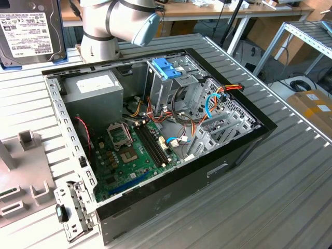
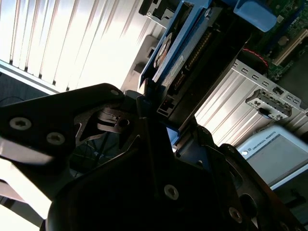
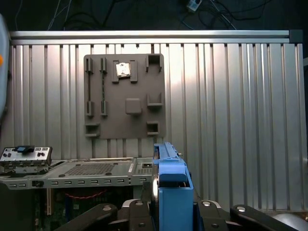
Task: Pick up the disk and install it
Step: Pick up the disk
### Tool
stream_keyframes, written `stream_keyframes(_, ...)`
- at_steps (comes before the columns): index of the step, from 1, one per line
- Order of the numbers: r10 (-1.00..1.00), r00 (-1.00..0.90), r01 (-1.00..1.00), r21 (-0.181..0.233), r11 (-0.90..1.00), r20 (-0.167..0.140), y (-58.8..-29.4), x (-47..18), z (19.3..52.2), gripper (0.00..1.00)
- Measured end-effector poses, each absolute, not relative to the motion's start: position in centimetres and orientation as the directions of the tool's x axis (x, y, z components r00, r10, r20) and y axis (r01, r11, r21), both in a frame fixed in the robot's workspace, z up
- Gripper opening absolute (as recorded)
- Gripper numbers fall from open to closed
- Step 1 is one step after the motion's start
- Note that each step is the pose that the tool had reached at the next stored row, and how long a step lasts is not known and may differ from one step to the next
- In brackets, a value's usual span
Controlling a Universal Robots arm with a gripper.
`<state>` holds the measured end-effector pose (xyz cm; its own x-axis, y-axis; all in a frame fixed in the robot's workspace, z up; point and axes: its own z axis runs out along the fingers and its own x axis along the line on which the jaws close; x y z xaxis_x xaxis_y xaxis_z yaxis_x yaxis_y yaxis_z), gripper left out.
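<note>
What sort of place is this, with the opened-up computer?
Probably a robotics lab or workshop: an open computer case lies on a ribbed metal table, a robot arm stands by it, its gripper holding the disk, and workbenches stand behind.

Gripper [image 2: 161, 109] tight around the disk [image 2: 199, 50]

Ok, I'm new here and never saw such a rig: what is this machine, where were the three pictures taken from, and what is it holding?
It is one robot arm with a gripper. The exterior view is from a camera off the arm, looking down at an open computer case on a ribbed metal table. Both wrist views come from cameras riding on the arm. In them the gripper is closed on the disk, a hard drive with blue rails.
</note>
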<state>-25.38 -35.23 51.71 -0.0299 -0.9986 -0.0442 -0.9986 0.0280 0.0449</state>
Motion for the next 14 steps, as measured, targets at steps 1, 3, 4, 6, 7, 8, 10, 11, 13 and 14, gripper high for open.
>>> stream_keyframes(1,-0.999,-0.030,-0.999,0.045,0.028,-0.044,-35.23,-25.34,51.71,0.37)
stream_keyframes(3,-0.999,-0.030,-0.999,0.045,0.028,-0.044,-35.23,-25.24,51.71,0.37)
stream_keyframes(4,-0.999,-0.030,-0.999,0.045,0.028,-0.044,-35.23,-25.20,51.70,0.37)
stream_keyframes(6,-0.999,-0.030,-0.999,0.045,0.028,-0.044,-35.23,-25.13,51.71,0.37)
stream_keyframes(7,-0.999,-0.030,-0.999,0.045,0.028,-0.044,-35.23,-25.08,51.71,0.37)
stream_keyframes(8,-0.999,-0.030,-0.999,0.045,0.028,-0.044,-35.23,-25.04,51.71,0.37)
stream_keyframes(10,-0.999,-0.030,-0.999,0.045,0.028,-0.044,-35.23,-24.96,51.71,0.37)
stream_keyframes(11,-0.999,-0.030,-0.999,0.045,0.028,-0.044,-35.23,-24.91,51.71,0.37)
stream_keyframes(13,-0.999,-0.030,-0.999,0.045,0.028,-0.044,-35.23,-24.77,51.70,0.37)
stream_keyframes(14,-0.999,-0.030,-0.999,0.045,0.028,-0.044,-35.23,-24.69,51.70,0.37)
